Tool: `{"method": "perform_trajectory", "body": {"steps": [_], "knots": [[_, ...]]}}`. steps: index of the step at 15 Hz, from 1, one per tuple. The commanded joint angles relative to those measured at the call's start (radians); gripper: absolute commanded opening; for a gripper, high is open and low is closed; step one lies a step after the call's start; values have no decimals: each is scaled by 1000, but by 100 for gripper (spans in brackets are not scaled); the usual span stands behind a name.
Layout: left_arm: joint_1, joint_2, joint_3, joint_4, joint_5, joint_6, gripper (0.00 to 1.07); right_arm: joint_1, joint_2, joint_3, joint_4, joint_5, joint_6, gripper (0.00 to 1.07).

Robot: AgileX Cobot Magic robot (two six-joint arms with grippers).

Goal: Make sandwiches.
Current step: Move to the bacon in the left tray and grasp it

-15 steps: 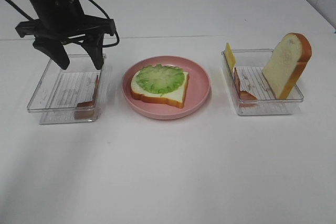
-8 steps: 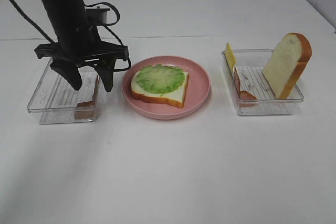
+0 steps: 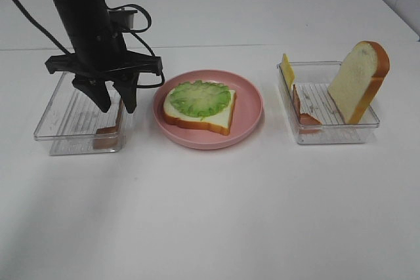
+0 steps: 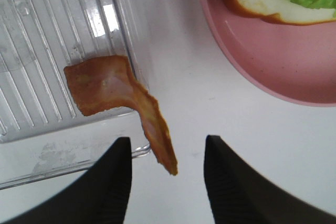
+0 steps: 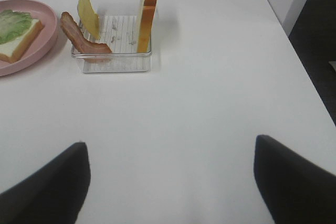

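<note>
At left tray [image 3: 49, 122] right wall: L gripper [image 3: 117, 104] jaws apart, empty, bacon strip [image 4: 113, 90] tip between them. Strip runs approx near-far. R gripper [image 5: 170, 148] open, well away.

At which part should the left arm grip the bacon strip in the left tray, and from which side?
I would take the raised end of the bacon strip, which leans against the tray wall. Come from above, one jaw on each flat face; the other end lies flat on the ribbed floor.
</note>
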Motion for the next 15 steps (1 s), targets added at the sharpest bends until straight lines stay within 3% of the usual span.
{"method": "perform_trajectory", "body": {"steps": [1, 9, 15], "knots": [[-4, 3, 9, 2, 12, -8, 39, -8, -12, 0, 0, -13, -5, 81], [-4, 3, 9, 3, 15, -8, 0, -8, -12, 0, 0, -13, -5, 81], [-4, -8, 6, 1, 22, 4, 0, -8, -12, 0, 0, -13, -5, 81]]}}
